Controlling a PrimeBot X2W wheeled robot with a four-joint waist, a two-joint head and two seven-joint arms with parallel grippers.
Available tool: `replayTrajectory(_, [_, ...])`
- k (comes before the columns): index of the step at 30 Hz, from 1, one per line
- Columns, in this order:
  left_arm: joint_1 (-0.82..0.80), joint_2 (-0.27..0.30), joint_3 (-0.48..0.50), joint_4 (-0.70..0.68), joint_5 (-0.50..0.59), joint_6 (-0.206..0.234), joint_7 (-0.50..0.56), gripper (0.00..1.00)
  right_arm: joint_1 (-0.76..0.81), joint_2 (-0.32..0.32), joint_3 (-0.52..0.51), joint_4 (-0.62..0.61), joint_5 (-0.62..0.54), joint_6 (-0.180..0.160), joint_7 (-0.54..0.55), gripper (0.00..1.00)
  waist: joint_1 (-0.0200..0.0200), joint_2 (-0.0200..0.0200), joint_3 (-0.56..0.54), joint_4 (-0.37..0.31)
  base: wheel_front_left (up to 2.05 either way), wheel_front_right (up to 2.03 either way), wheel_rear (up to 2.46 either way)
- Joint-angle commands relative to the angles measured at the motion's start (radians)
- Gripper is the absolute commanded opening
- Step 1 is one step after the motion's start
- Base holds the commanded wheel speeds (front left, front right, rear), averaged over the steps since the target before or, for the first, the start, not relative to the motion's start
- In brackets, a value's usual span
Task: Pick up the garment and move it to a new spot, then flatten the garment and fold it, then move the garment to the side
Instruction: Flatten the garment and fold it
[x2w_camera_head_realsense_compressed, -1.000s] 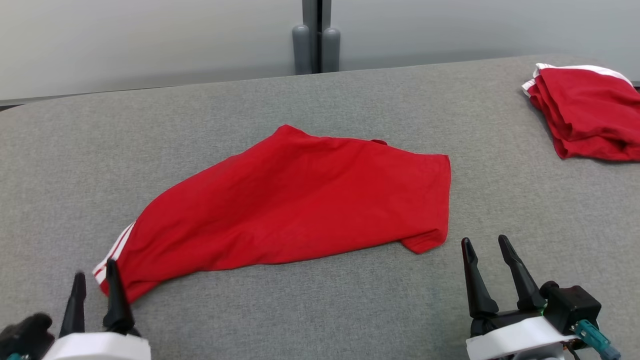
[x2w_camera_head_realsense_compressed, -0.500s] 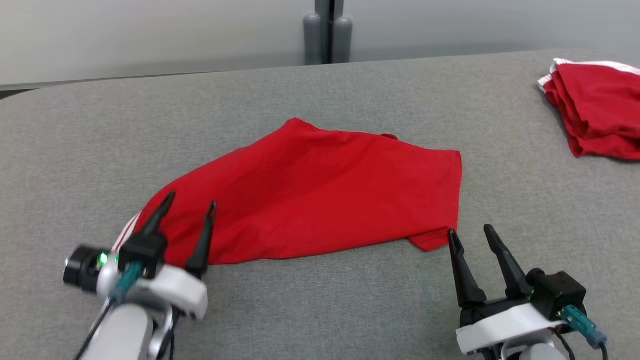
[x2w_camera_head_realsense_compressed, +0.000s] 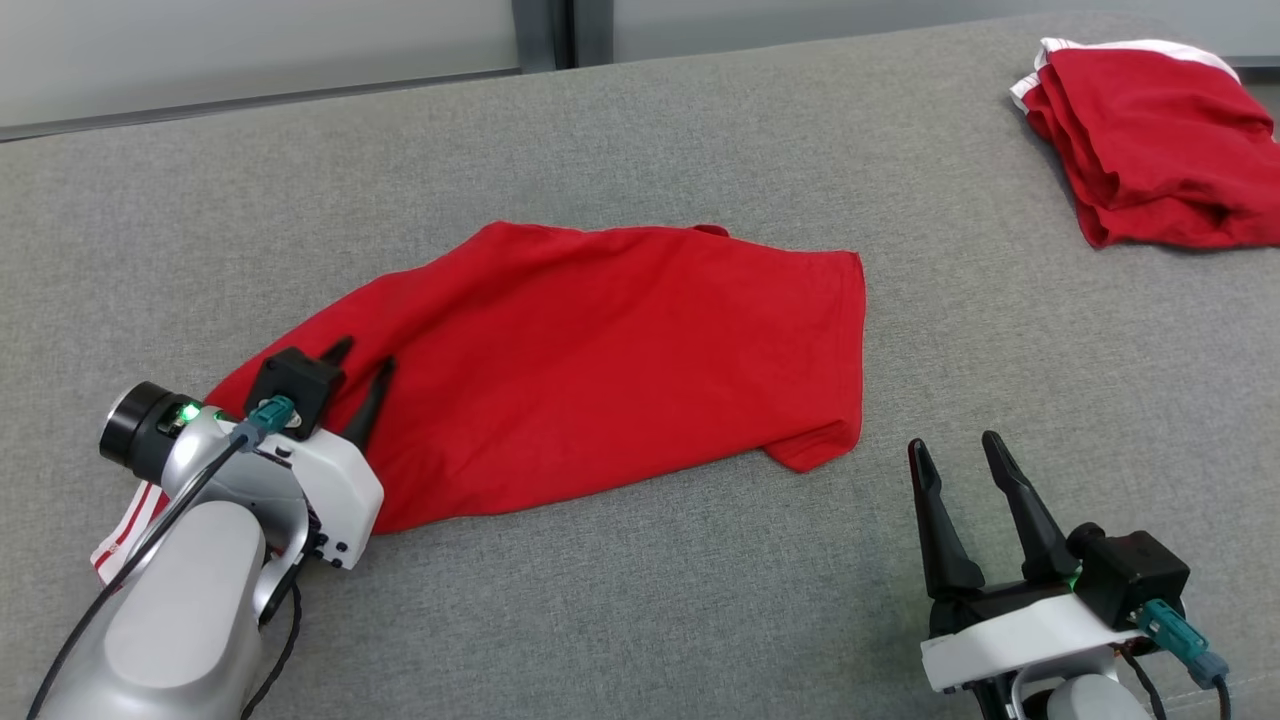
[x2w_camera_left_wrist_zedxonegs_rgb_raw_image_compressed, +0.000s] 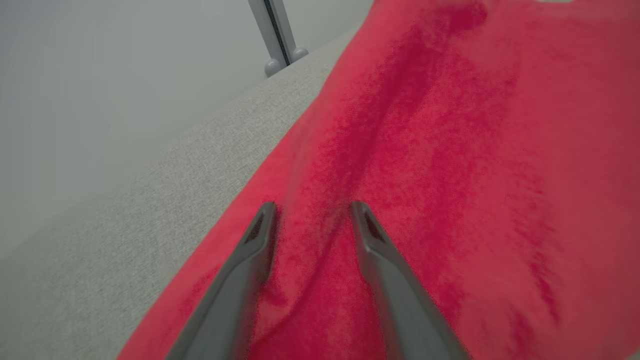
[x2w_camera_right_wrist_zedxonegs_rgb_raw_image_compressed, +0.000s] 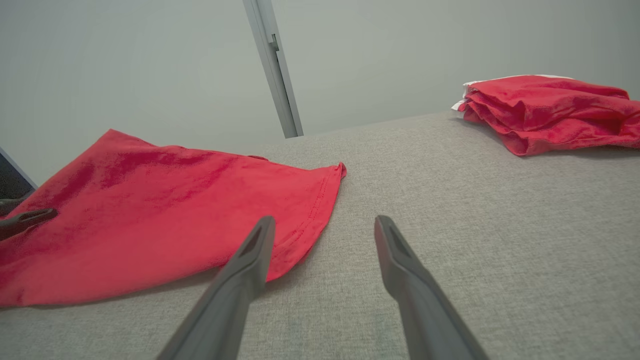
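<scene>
We see the red garment (x2w_camera_head_realsense_compressed: 620, 360) spread out on the grey table (x2w_camera_head_realsense_compressed: 640, 600). It lies well apart from the folded red pile (x2w_camera_head_realsense_compressed: 1150, 160), to the left of the pile and closer to us. Our left gripper (x2w_camera_head_realsense_compressed: 362, 356) is over the garment's end farthest from the pile. Its 2 fingers stand apart, tips at the red cloth, with a small ridge of cloth between them. Our right gripper (x2w_camera_head_realsense_compressed: 952, 441) is closer to us than the pile, just beside the garment's near corner. Its 2 fingers stand apart too and hold nothing.
</scene>
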Motion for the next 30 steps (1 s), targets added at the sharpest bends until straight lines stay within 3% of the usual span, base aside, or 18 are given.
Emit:
replayTrajectory(1, [-0.014,0.011,-0.018,0.008,-0.011,-0.003,-0.028,0.0,-0.014,-0.001,-0.008,-0.005,0.001,-0.002,0.0,1.0,0.0,0.0,0.01,0.0,0.0,0.0,0.0])
replayTrajectory(10, [0.069,0.016,-0.129,-0.137,-0.071,-0.004,-0.06,0.0,-0.027,0.004,-0.025,-0.013,-0.002,-0.002,0.0,1.0,0.0,0.0,0.026,0.027,0.0,0.0,0.0])
replayTrajectory(16, [0.222,0.018,-0.233,-0.373,-0.154,-0.004,0.128,0.0,-0.02,0.005,-0.034,-0.017,-0.006,-0.002,0.0,1.0,0.0,0.0,0.039,0.055,0.0,0.0,0.0])
replayTrajectory(21, [0.318,0.016,-0.258,-0.475,-0.228,0.011,0.277,0.0,-0.033,0.006,-0.029,-0.015,-0.005,-0.002,-0.001,1.0,0.0,0.0,0.051,0.059,0.0,0.0,0.0])
replayTrajectory(22, [0.325,0.018,-0.258,-0.488,-0.232,0.018,0.289,0.83,-0.035,0.006,-0.026,-0.015,-0.004,-0.002,0.0,1.0,0.0,0.0,0.052,0.057,0.0,0.0,0.0])
replayTrajectory(23, [0.329,0.018,-0.254,-0.505,-0.234,0.027,0.294,1.0,-0.038,0.007,-0.024,-0.015,-0.002,-0.002,0.0,1.0,0.0,0.0,0.054,0.053,0.0,0.0,0.0])
replayTrajectory(26, [0.334,0.007,-0.227,-0.597,-0.264,0.056,0.301,1.0,-0.039,0.007,-0.031,-0.016,0.003,-0.002,0.0,1.0,0.0,0.0,0.048,0.041,0.0,0.0,0.0])
replayTrajectory(30, [0.355,0.005,-0.212,-0.751,-0.334,0.057,0.358,1.0,-0.027,0.008,-0.037,-0.01,0.005,-0.002,0.0,1.0,0.0,0.0,0.036,0.028,0.0,0.0,0.0])
